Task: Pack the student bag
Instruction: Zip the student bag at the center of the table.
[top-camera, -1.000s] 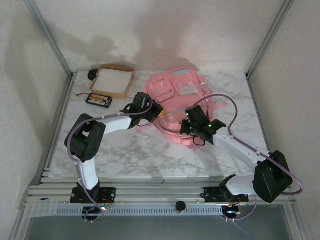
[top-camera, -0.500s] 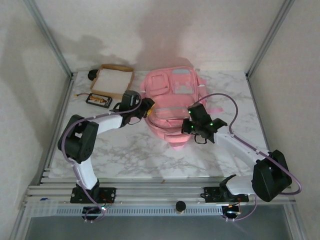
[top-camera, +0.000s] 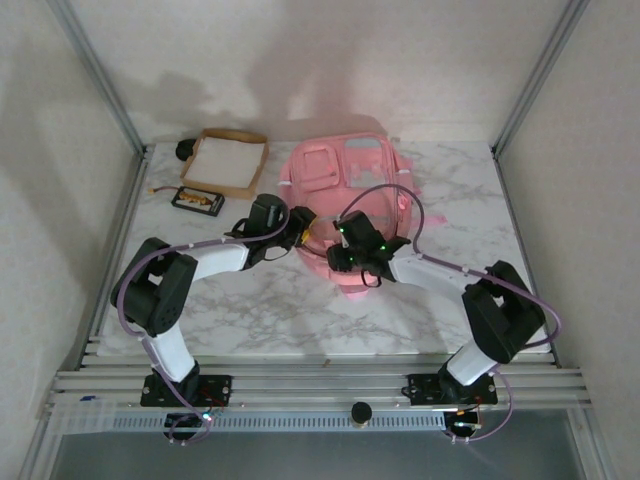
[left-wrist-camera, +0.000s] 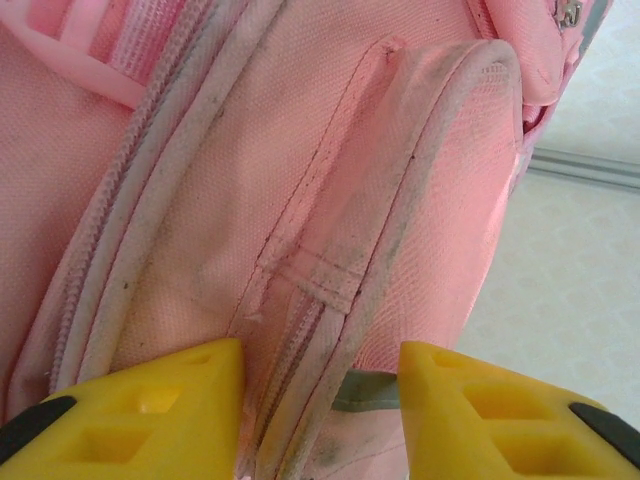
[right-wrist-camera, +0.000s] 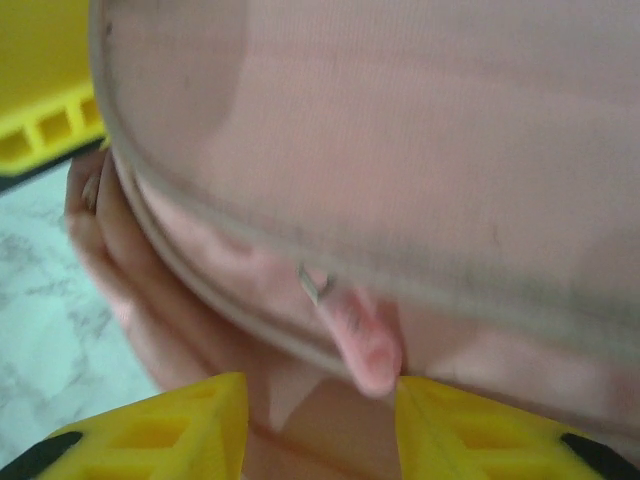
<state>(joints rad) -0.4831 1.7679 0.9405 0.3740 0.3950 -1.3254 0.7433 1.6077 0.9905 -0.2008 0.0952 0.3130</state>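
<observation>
The large pink fabric backpack (top-camera: 345, 185) lies flat on the marble surface (top-camera: 250, 300), its long axis running away from the arms. The left pincer (left-wrist-camera: 320, 375), jaws apart, straddles a piped seam on its left flank. The right pincer (right-wrist-camera: 320, 400), also apart, brackets a pink pull tab (right-wrist-camera: 365, 345) at its near end.

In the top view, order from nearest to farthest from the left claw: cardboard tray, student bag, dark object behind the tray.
1. student bag, just ahead of the left claw.
2. cardboard tray, back left.
3. dark object, at the tray's far-left corner.

Marble table (top-camera: 260, 310), student bag (top-camera: 340, 165), cardboard tray (top-camera: 236, 135), dark case (top-camera: 197, 200)
</observation>
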